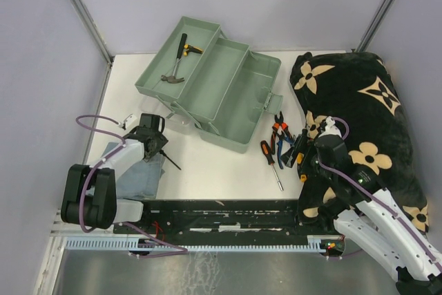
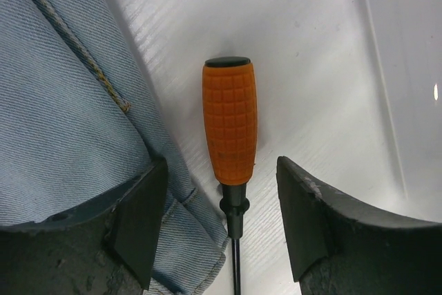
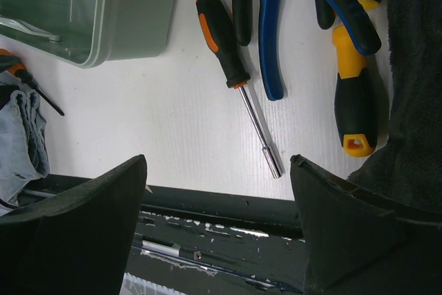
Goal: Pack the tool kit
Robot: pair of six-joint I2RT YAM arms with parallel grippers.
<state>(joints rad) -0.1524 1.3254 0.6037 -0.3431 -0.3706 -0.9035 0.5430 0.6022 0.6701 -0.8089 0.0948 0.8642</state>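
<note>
Left gripper (image 1: 156, 146) released, jaws straddling the orange-handled screwdriver (image 2: 229, 122) without touching it. It lies on the counter (image 2: 311, 67) just beside the denim cloth (image 2: 62, 115), apart from the toolbox (image 1: 221, 94). Likely light and rigid, and the ribbed handle shouldn't slip, so pinch mid-handle. Right gripper (image 3: 217, 167) spread wide, empty.

Robot lab cell: grey panel walls (image 1: 242, 5), white table (image 1: 221, 170).

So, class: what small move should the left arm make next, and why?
Probably lower a little and close the left gripper on the orange screwdriver. Its jaws stand open on either side without touching it, it lies on the table beside the blue cloth, and the toolbox is open.
</note>
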